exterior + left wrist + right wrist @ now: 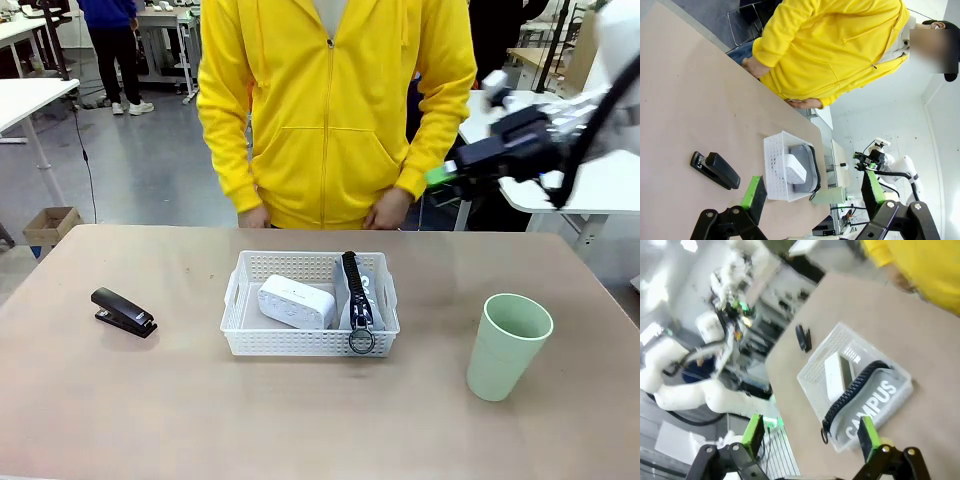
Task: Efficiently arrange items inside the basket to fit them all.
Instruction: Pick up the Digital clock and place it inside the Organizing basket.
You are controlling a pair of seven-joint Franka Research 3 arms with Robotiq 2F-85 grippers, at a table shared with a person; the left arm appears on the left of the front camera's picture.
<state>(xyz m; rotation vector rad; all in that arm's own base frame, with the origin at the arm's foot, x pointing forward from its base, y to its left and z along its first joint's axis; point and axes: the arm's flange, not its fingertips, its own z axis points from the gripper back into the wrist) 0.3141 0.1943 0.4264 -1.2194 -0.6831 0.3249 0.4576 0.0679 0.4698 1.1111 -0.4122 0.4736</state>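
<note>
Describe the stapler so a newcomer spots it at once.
Find the white basket in the middle of the table. To the robot's left of it, lying alone, is the stapler. It is low, long and all black, unlike the pale green cup standing on the other side.

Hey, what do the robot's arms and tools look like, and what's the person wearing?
The right arm is white and rounded, with a black cable along it. The left tool and right tool are black linkages with two fingers and green pads. The person wears a yellow zip hoodie with a front pocket.
</note>
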